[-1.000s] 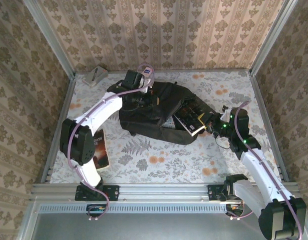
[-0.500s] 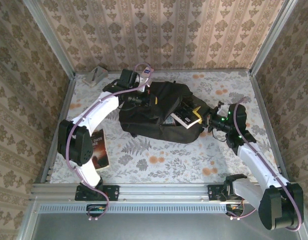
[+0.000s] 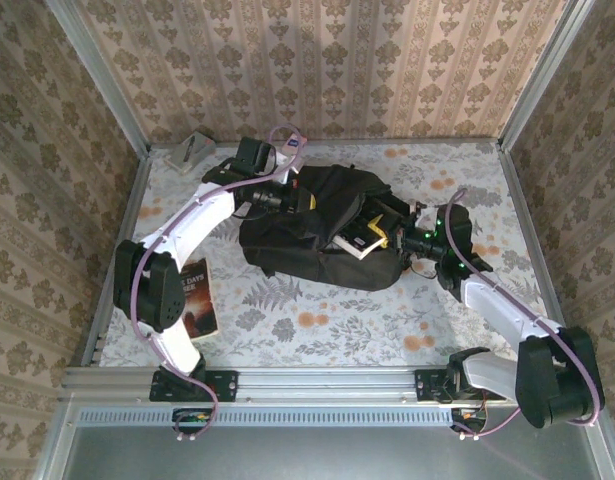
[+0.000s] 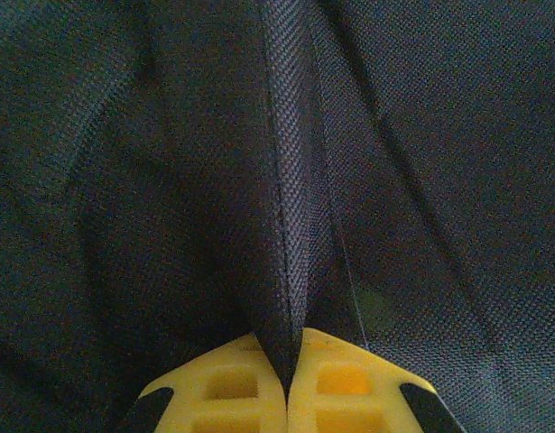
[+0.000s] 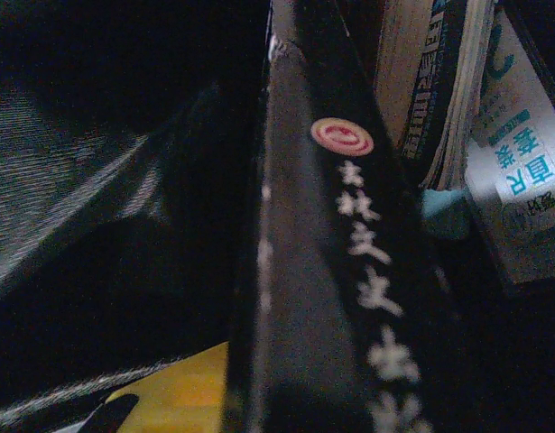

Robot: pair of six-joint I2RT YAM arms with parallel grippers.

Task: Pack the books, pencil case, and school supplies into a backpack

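Shifted leftward since a second ago, the right gripper [image 3: 411, 240] keeps its jaws clenched on the black book [image 5: 331, 271], now deeper inside the backpack [image 3: 297, 240]. The left gripper [image 4: 288, 370] has its jaws pinching a backpack fold above the worktop [image 3: 317, 320].

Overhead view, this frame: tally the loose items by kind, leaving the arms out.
Backpack: 1
Books: 2 (book at the backpack's mouth, book lying loose at left)
Grey flat object: 1
Total: 4
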